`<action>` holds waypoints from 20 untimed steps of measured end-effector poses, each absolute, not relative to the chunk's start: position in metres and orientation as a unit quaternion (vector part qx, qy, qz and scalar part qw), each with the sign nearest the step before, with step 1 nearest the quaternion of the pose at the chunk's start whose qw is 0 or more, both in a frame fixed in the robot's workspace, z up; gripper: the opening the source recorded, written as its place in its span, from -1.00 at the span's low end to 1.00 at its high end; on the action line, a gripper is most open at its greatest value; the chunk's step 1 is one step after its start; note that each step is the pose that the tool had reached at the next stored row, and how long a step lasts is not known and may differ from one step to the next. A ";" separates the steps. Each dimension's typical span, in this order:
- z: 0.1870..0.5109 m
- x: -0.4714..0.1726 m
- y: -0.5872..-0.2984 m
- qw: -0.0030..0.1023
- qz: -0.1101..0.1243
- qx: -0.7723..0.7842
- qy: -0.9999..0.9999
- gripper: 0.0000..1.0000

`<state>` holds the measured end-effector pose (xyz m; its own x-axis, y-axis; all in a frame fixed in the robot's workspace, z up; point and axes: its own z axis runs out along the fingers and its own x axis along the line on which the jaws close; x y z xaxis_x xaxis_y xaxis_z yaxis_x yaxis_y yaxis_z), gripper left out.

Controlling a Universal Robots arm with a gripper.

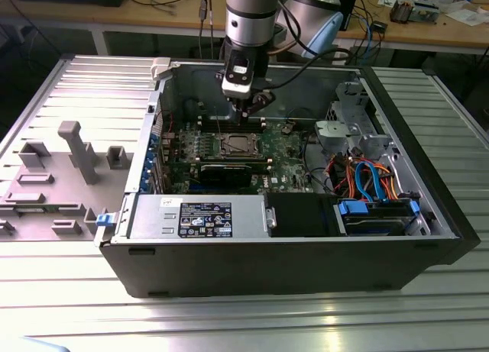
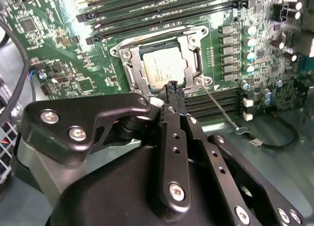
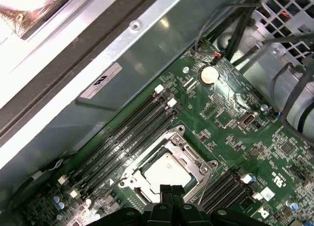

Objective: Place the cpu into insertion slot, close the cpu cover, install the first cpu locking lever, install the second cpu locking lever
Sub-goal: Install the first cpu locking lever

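Now the jaws are clenched and empty, just above the edge of the cpu cover (image 2: 191, 42), which lies closed over the cpu (image 2: 164, 66); a locking lever (image 2: 220, 107) sticks out beside them.

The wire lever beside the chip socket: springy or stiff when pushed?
Likely springy: the lever is a long, thin metal rod fixed at one end. Probably slippery, being bare and shiny. Its hooked free end should help catch it.

Matt silvery metal cpu (image 2: 164, 69), shiny metal cpu cover (image 2: 129, 65), glossy green circuit board (image 2: 59, 54).
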<state>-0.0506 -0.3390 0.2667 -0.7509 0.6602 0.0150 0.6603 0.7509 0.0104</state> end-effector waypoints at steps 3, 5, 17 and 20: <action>0.267 -0.051 -0.339 0.005 -0.007 -0.333 -0.943 -0.79; 0.267 -0.051 -0.339 0.005 -0.007 -0.321 -0.947 -0.79; 0.264 -0.051 -0.339 -0.005 -0.011 -0.262 -0.965 -0.79; 0.263 -0.051 -0.339 -0.005 -0.011 -0.232 -0.973 -0.79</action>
